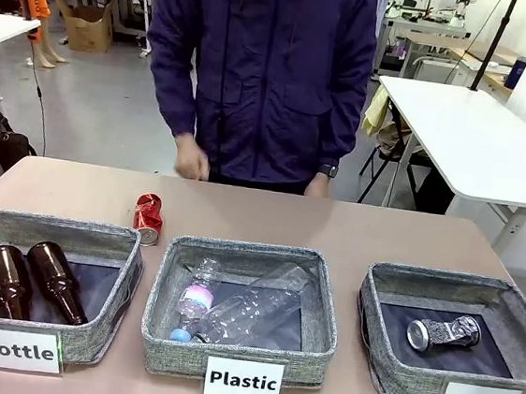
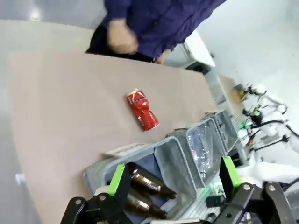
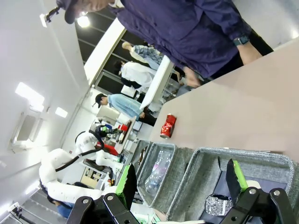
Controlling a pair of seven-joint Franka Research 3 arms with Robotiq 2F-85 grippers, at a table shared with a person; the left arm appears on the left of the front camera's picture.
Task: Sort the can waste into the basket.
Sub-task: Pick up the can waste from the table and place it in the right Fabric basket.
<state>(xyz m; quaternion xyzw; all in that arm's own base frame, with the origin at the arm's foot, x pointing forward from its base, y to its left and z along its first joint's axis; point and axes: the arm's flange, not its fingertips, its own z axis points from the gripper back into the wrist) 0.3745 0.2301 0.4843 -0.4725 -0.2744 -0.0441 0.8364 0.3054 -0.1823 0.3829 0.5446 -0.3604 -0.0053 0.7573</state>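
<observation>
Ahead of the left gripper (image 2: 173,175) (jaws spread wide, nothing between them) stretches the table (image 2: 70,116), with the person (image 2: 159,23) at its far edge. Just ahead of the right gripper (image 3: 181,179), equally released, sits the basket (image 3: 243,153) labelled "Can", 1 silver can (image 3: 218,204) lying inside it. Well beyond the left gripper, 1 red can (image 2: 143,110) lies on the table.

At the near left corner of the table (image 1: 381,233) stands a grey basket (image 1: 44,224) labelled "Bottle"; two brown glass bottles (image 1: 57,279) lie in it side by side. At the middle of the near edge, a similar basket (image 1: 248,249) labelled "Plastic" holds clear plastic bottles (image 1: 256,309). A person in a dark blue jacket (image 1: 266,75) stands at the far edge.
</observation>
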